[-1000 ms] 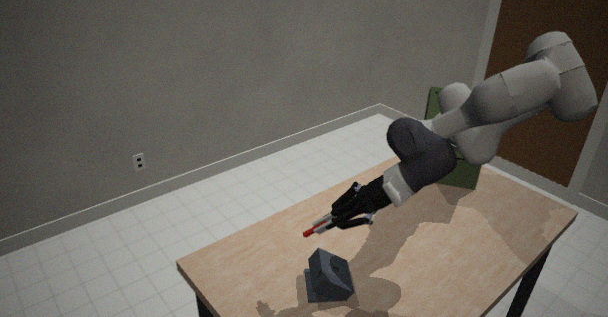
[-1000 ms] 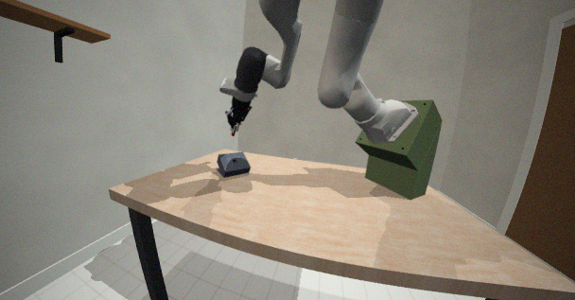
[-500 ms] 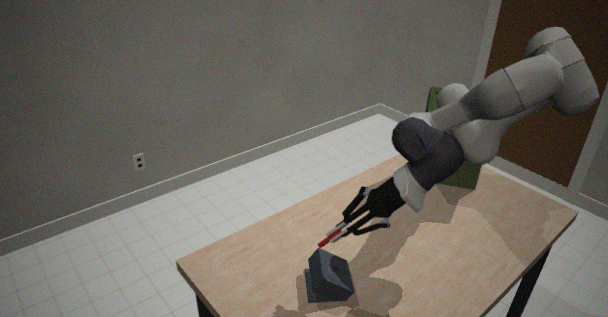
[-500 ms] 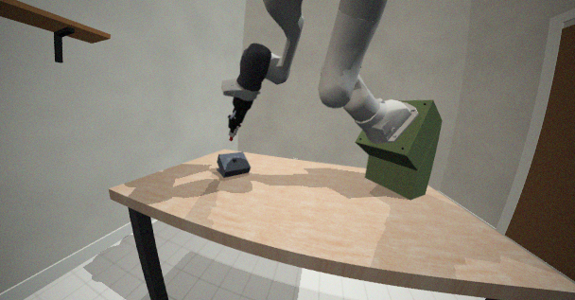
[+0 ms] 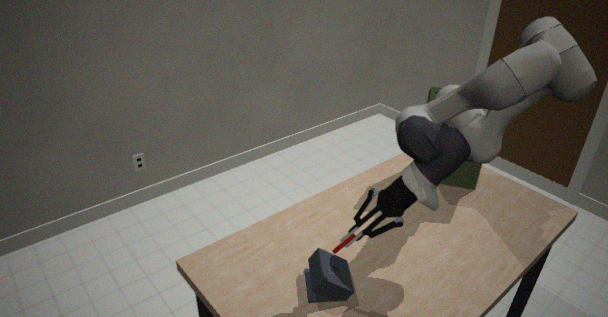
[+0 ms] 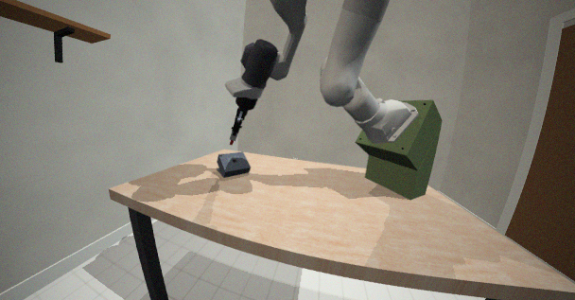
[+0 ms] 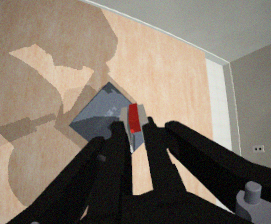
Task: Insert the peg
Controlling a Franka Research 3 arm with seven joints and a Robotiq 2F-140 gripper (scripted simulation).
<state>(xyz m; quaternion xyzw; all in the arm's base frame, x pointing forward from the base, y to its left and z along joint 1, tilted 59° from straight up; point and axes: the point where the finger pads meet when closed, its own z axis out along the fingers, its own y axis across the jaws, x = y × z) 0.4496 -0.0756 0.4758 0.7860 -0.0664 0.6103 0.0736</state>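
1. My gripper point(image 5: 353, 236) is pinching the red peg point(image 5: 343, 245); fingers nearly together, with the peg's rear part between the pads.
2. The peg sticks out past the fingertips, red end forward, pointing down at a slant toward the sloped panel point(image 5: 327, 268).
3. The peg is in the air above the surface point(image 6: 303, 213), not touching the panel. In the exterior view, its tip point(image 6: 231, 142) hangs above the block with a clear gap.
4. The sloped panel is a dark grey wedge sitting near the surface's far-left corner as the exterior view has it. Its hole point(image 6: 235, 161) shows as a small dark dot on the slanted face.
5. In the wrist view, the peg lines up over the wedge's upper edge point(image 7: 109, 90); the hole itself is probably hidden behind the peg and fingers there, can't confirm.
6. My arm reaches out from the green angled base block point(image 6: 416, 166) at the other end of the surface, well apart from the panel.
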